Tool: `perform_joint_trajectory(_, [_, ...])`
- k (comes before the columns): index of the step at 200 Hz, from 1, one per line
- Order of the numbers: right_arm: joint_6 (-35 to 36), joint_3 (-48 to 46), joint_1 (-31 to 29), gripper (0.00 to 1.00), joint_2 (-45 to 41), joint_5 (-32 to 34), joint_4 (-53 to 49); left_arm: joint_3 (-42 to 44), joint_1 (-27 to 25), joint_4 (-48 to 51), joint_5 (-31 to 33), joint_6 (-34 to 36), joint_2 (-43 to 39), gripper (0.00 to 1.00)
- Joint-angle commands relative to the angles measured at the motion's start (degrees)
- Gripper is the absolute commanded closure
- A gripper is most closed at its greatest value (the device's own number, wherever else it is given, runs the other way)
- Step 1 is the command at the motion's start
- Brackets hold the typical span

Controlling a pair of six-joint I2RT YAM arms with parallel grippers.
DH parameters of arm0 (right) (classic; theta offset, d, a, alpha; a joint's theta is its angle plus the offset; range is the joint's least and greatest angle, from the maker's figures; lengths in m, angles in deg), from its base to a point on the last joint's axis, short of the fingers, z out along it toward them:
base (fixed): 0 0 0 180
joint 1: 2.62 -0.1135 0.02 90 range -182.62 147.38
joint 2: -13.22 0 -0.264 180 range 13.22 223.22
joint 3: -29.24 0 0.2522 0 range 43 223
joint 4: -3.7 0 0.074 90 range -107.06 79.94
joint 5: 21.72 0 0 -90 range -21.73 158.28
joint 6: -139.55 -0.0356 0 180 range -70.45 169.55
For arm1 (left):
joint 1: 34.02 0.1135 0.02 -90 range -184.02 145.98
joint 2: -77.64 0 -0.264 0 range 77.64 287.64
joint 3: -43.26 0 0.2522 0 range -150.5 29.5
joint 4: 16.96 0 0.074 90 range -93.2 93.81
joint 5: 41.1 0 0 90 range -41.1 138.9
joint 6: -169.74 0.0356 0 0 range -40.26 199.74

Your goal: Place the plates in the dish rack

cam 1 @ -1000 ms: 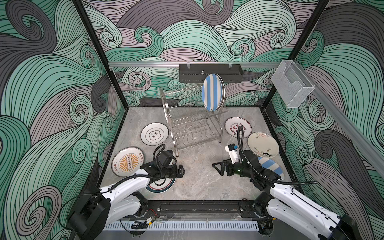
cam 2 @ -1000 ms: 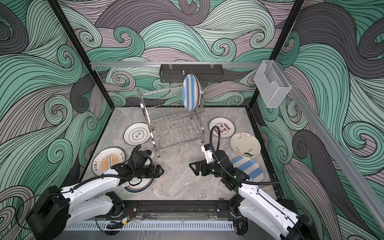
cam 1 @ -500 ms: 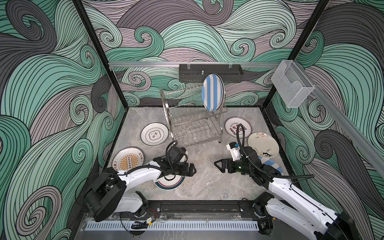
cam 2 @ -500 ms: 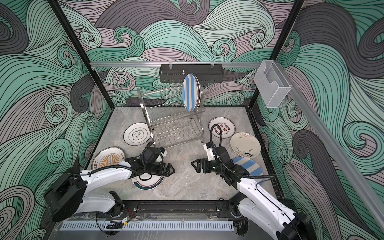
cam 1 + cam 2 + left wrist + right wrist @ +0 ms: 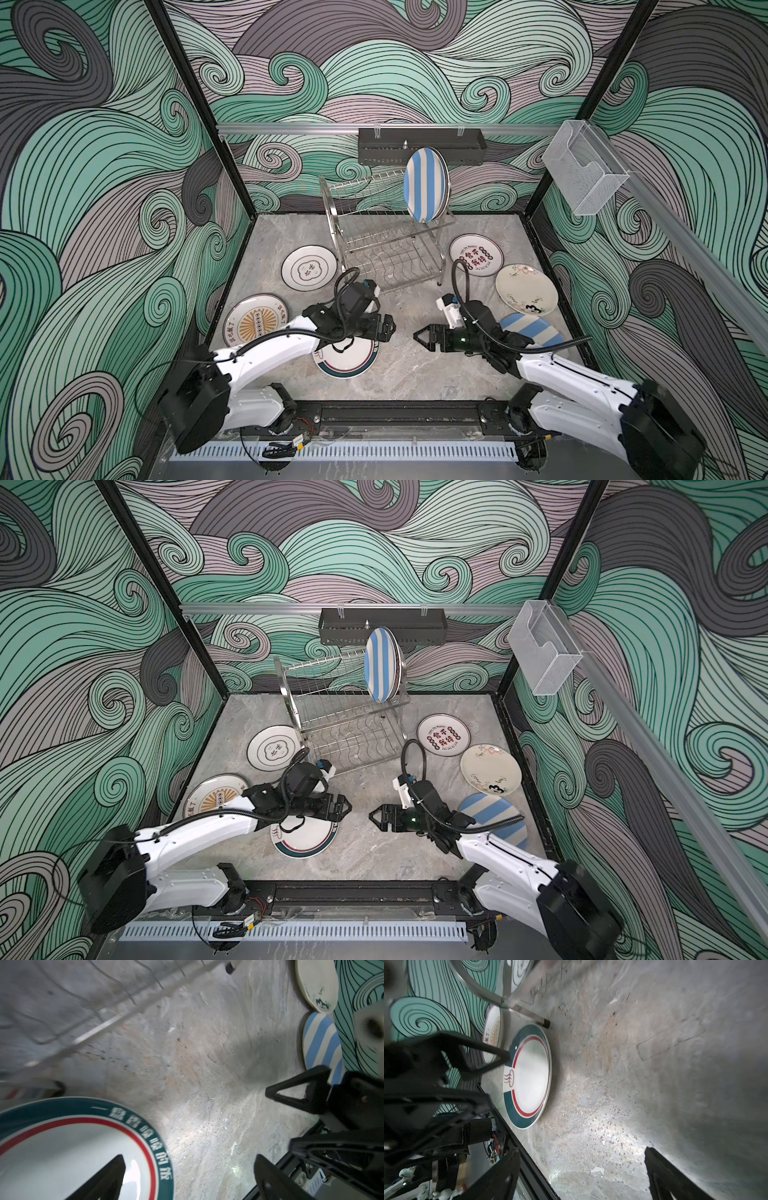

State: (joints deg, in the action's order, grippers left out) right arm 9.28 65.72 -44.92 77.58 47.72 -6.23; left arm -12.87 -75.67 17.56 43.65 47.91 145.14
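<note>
The dish rack stands at the back with a blue-white striped plate upright in its top tier. Several plates lie flat on the table, among them a teal-rimmed one, a sunburst one and a striped one partly under my right arm. My left gripper is open at the teal-rimmed plate's right rim, one finger over the plate and one over bare table. My right gripper faces it, open and empty.
A white plate with a black cloud mark lies left of the rack. A red-black character plate and a cream plate lie to its right. A black perforated tray and a clear acrylic box hang on the walls.
My left gripper has moved slightly right and up, still at the teal-rimmed plate's right rim. My right gripper has shifted slightly left toward it. The teal-rimmed plate has shifted slightly right; the other plates have not moved.
</note>
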Motion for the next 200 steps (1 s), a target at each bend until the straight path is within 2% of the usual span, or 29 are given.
perform_joint_trajectory(1, [-3.08, 3.34, -2.69, 0.07, 7.64, 2.3, 10.31, 3.63, 8.44, 7.86, 5.39, 0.26, -6.05, 0.01])
perform_joint_trajectory(14, [-2.57, 5.2, -2.83, 0.07, 11.96, 1.41, 11.7, 7.0, 15.0, 8.41, 5.9, -0.03, -10.56, 0.01])
perform_joint_trajectory(26, [-2.44, 6.16, -3.17, 0.08, 14.56, 0.78, 13.83, 9.63, 18.97, 8.34, 7.8, -0.14, -15.01, 0.01])
perform_joint_trajectory(60, [0.4, 11.44, -5.76, 0.11, 21.6, -1.22, 12.98, 14.79, 25.24, 7.02, 6.82, -1.91, -20.3, 0.01])
perform_joint_trajectory(96, [1.01, 15.63, -6.29, 0.14, 28.23, -4.76, 12.85, 18.06, 25.92, 4.96, 3.87, -5.28, -20.04, 0.01])
perform_joint_trajectory(151, [1.65, 17.55, -6.65, 0.18, 33.23, -7.33, 13.61, 21.66, 25.93, 4.01, 0.32, -5.46, -21.35, 0.01])
perform_joint_trajectory(176, [0.83, 18.27, -6.91, 0.2, 35.83, -8.81, 15.39, 23.5, 25.96, -0.65, -5.81, -4.55, -21.1, 0.01])
perform_joint_trajectory(200, [0.63, 19.2, -7.4, 0.24, 37.78, -9.32, 15.59, 23.61, 25.87, -1.06, -9.99, -4.09, -20.0, 0.02])
